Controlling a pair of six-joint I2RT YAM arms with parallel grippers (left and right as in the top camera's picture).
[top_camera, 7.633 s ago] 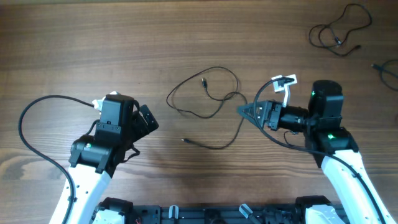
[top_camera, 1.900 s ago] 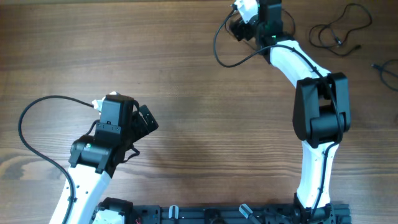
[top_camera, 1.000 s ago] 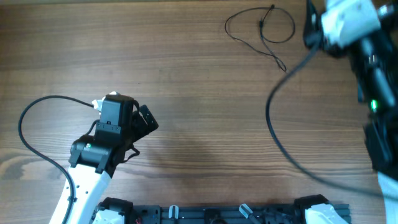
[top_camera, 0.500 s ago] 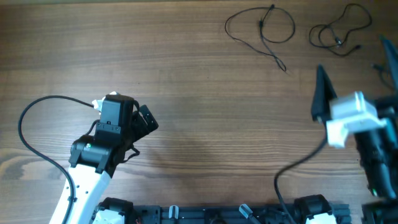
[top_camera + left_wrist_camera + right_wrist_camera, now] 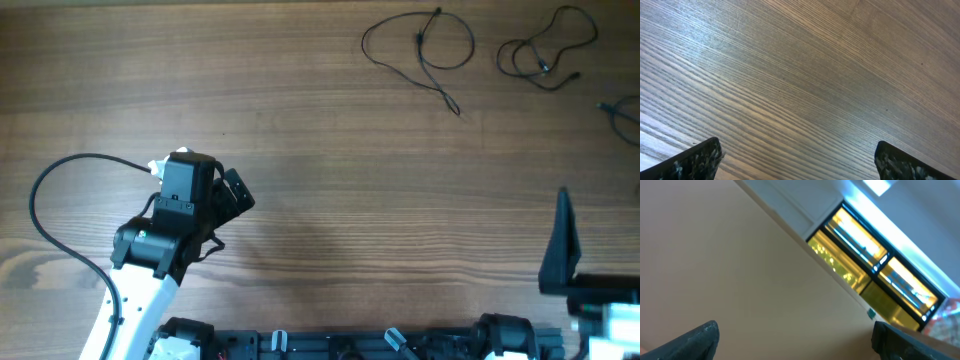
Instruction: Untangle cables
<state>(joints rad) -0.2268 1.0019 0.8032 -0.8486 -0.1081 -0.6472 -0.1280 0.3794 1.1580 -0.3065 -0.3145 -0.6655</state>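
Overhead view: you see the counter [image 5: 320, 130], a brown wood-grain surface with long streaks running left to right. The first cable [image 5: 421, 42], thin and black, lies near the far edge in a loose round loop with a tail trailing down to the right. The second cable [image 5: 545, 48] sits to its right in tighter, overlapping curls with small plugs at the ends. The third cable [image 5: 603, 106] shows only a short end at the right border. All three lie well apart from both arms, and only this view shows them to you. The left arm [image 5: 150, 250], white-shelled with a black wrist block, rests at the lower left with the left pincer [image 5: 236, 194] pointing right. A thicker black lead [image 5: 45, 215] bows out from it in a wide arc. At the lower right border, one dark tapered finger [image 5: 562, 240] of the right arm juts upward in the picture. Left wrist view: the left pincer [image 5: 797, 160] is spread wide, its mottled dark fingertips [image 5: 690, 161] at the bottom corners, only bare grain between them. Right wrist view: the right pincer [image 5: 795, 340] is likewise spread and pinches nothing. It faces away from the counter, toward a plain beige surface [image 5: 715, 255] and a lit yellow-and-blue glazed panel [image 5: 875, 265].
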